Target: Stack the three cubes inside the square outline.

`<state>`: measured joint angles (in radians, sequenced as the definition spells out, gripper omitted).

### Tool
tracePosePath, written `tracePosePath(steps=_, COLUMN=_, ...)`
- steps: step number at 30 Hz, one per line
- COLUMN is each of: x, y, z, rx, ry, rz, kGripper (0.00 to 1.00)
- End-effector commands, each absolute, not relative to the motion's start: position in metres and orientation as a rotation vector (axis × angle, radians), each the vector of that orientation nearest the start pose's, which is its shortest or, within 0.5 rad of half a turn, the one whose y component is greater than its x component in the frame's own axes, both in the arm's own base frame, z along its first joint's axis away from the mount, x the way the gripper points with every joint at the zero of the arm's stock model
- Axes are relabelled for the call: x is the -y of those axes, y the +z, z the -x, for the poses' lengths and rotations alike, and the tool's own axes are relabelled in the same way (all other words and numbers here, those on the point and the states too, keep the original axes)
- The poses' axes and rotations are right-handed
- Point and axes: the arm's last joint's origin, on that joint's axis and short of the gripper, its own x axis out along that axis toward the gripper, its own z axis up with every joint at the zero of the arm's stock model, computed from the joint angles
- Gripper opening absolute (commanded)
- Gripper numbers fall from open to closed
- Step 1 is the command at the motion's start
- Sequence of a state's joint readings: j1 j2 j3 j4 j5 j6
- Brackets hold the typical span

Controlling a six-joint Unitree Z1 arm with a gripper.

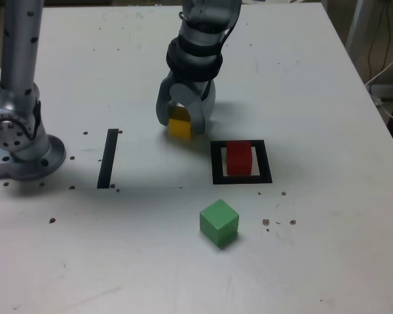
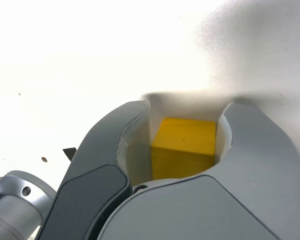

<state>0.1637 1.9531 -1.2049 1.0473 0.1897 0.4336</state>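
Arm reaching down from twelve o'clock in the exterior view, gripper (image 1: 182,124) low over the table (image 1: 144,252), closed around the yellow cube (image 1: 180,125) at ten o'clock from the square outline (image 1: 217,174), red cube (image 1: 239,158) inside it, green cube (image 1: 219,223) between six and seven o'clock

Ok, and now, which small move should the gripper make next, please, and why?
Probably a small straight lift: the gripper has its fingers on either side of the yellow cube, low at the table, and the red cube inside the square outline would be in the way of a sideways slide.
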Motion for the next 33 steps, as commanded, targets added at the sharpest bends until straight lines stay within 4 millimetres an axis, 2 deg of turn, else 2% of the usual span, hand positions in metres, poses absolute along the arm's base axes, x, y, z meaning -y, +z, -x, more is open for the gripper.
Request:
tracePosePath(steps=1, x=-0.057, y=0.211, z=-0.297, rx=-1.822, ry=-0.148, rz=-0.325, kGripper=0.16)
tracePosePath(steps=5, x=-0.052, y=0.228, z=-0.297, rx=-1.825, ry=-0.157, rz=-0.302, kGripper=0.16)
tracePosePath(steps=9, x=-0.041, y=0.259, z=-0.302, rx=-1.823, ry=-0.137, rz=-0.285, kGripper=0.16)
tracePosePath(steps=13, x=-0.023, y=0.288, z=-0.311, rx=-1.772, ry=-0.107, rz=-0.266, kGripper=0.15)
tracePosePath(steps=17, x=-0.001, y=0.305, z=-0.323, rx=-1.709, ry=-0.074, rz=-0.230, kGripper=0.15)
tracePosePath(steps=20, x=0.014, y=0.306, z=-0.335, rx=-1.688, ry=-0.054, rz=-0.196, kGripper=0.15)
tracePosePath(steps=24, x=0.029, y=0.295, z=-0.350, rx=-1.704, ry=-0.035, rz=-0.150, kGripper=0.15)
tracePosePath(steps=33, x=0.037, y=0.265, z=-0.374, rx=-1.772, ry=-0.028, rz=-0.094, kGripper=0.15)
